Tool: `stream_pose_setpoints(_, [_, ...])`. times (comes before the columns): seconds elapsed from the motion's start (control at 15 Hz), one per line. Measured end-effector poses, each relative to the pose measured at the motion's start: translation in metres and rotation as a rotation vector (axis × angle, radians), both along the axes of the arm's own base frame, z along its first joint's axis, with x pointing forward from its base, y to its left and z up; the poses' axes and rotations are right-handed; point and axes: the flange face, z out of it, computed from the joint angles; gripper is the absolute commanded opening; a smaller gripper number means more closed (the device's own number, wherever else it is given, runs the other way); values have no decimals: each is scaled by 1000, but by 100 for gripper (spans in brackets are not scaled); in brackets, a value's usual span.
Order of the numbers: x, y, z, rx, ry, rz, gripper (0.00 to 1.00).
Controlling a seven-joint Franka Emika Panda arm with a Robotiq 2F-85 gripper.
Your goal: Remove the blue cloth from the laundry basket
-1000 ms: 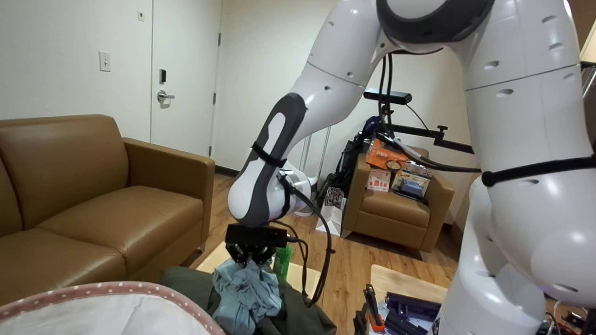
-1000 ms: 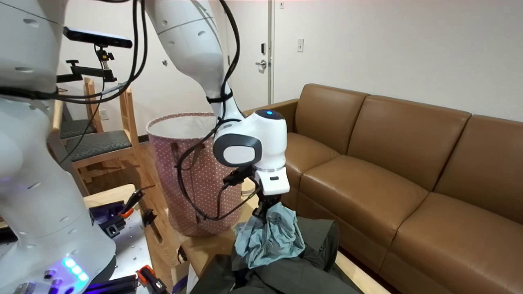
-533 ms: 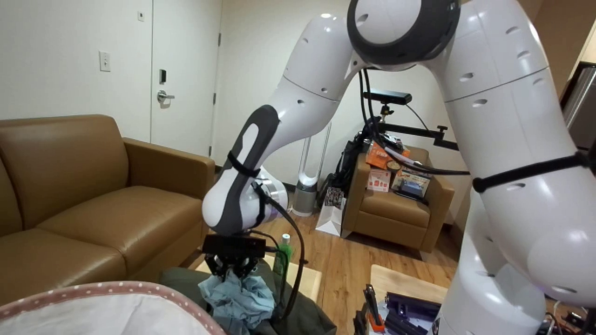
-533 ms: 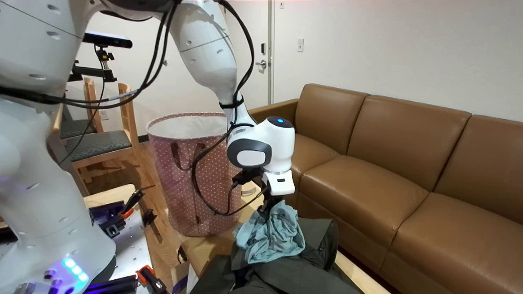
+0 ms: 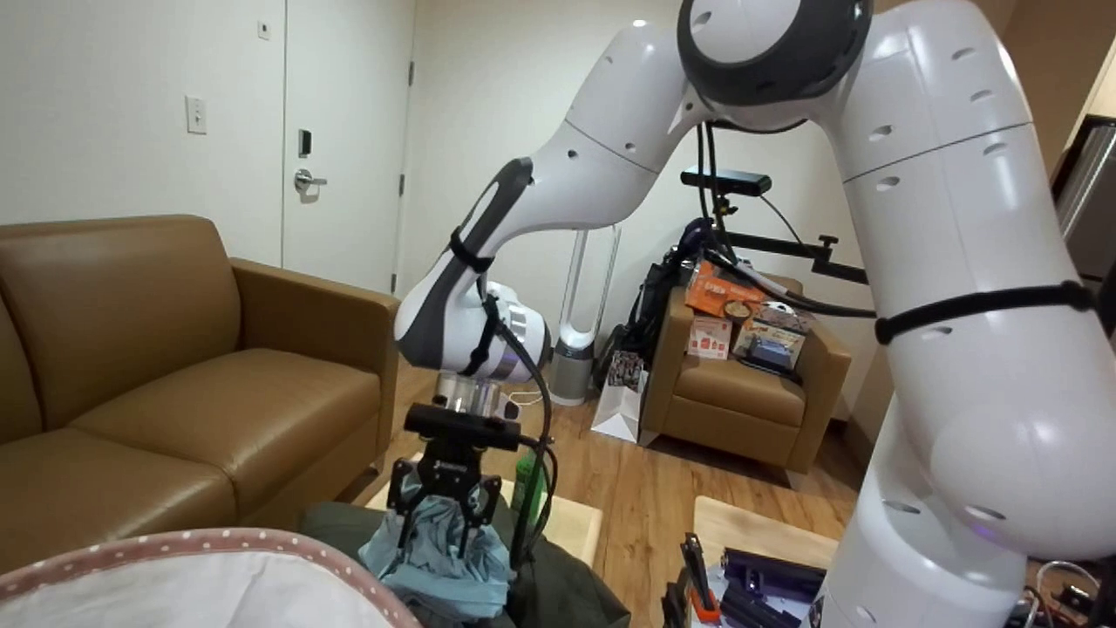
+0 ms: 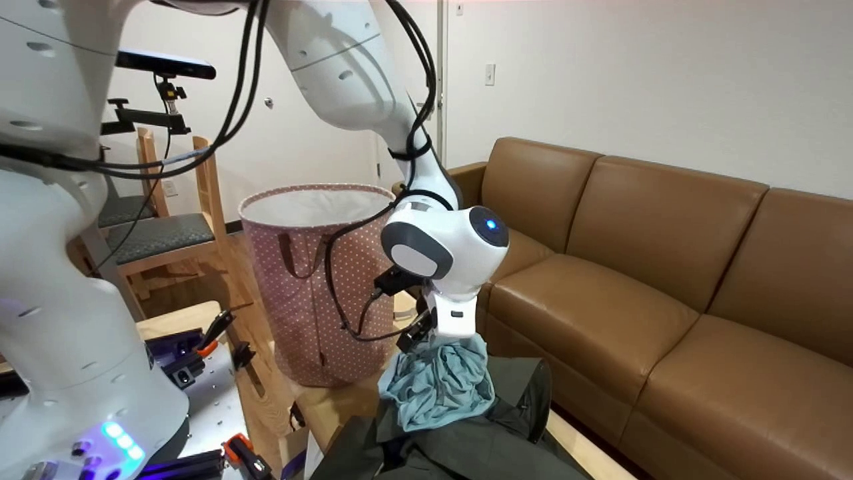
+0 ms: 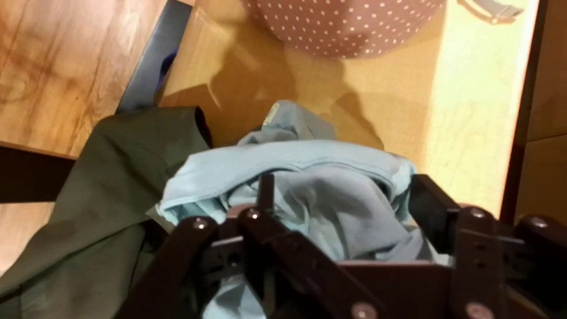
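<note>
Garment (image 6: 486,450), apparently, beneath blue cloth (image 6: 440,387)

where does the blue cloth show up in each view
In an exterior view: blue cloth at the bottom, left of centre.
In an exterior view: blue cloth, lower middle.
Wrist view: blue cloth, around the centre.
Shared landmark: dotted laundry basket, in all three.

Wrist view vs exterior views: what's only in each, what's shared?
Only wrist: a yellowish patch on the blue cloth.
Only exterior: the pale lining of the laundry basket, the light switch and, in an exterior view, the green bottle.
Shared: the blue cloth, laundry basket and dark green garment; also the fingers, apart, in the wrist view and an exterior view.
</note>
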Motion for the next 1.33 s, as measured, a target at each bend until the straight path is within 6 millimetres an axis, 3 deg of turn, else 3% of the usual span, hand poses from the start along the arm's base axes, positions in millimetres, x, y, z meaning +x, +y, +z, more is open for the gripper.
stream_pose_setpoints(0.27, [-13,-26,36,101,45,-15,100])
stream_pose_setpoints(0.47, [-13,-28,78,124,36,26,100])
stream_pose_setpoints(0.93, [-16,24,162,-146,92,59,100])
stream_pose_setpoints(1.33, [-26,71,196,-397,19,-14,100])
